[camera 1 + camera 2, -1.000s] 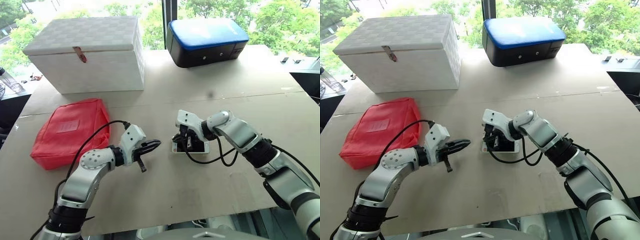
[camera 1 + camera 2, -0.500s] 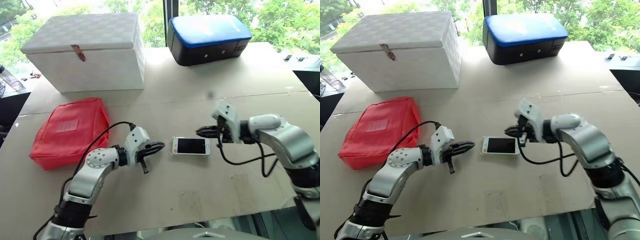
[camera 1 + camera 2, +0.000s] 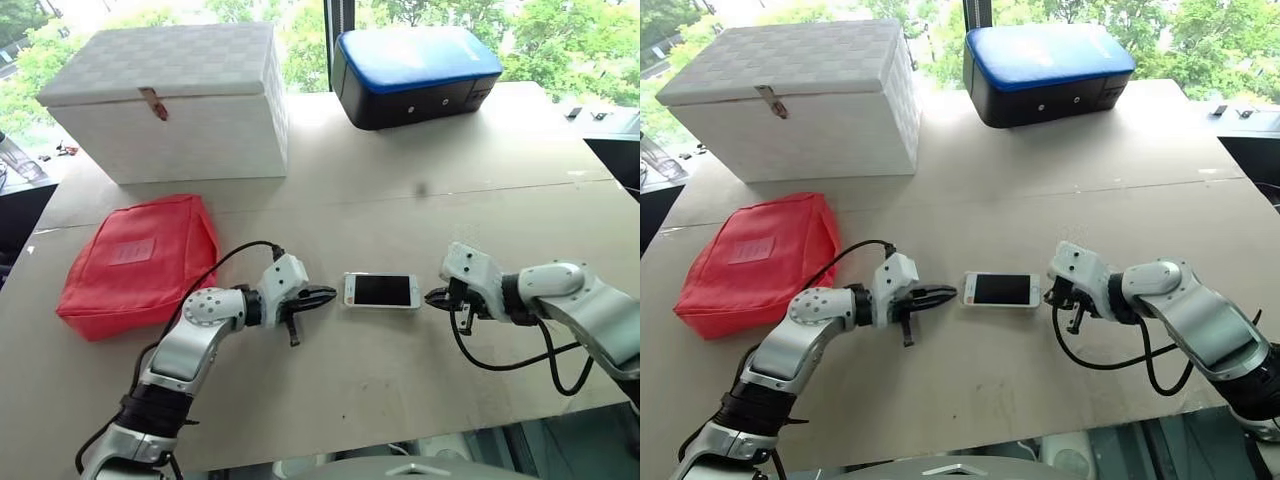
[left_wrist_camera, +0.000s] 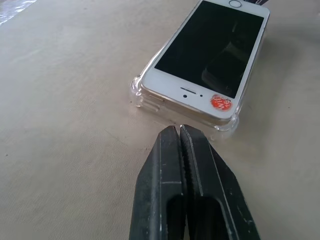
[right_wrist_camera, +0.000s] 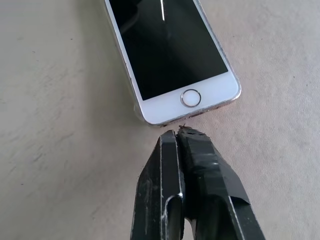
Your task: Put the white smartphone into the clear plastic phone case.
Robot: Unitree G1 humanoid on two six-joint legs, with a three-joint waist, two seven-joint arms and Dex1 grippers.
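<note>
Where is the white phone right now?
The white smartphone lies flat on the table in the middle of the head views, sitting in the clear plastic phone case, between the shut left tool and shut right tool.

hidden: none | cut off: white smartphone (image 5: 165, 55) far end | unreadable: red sticker (image 4: 220, 103)

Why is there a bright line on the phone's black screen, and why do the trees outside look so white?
In the right wrist view, the white smartphone has a shiny screen that mirrors a light as a thin bright streak. In the left wrist view the same screen shows a dim, dark reflection instead. In the left eye view, strong daylight through the window washes out the trees, and the table looks evenly lit with soft shadows.
</note>
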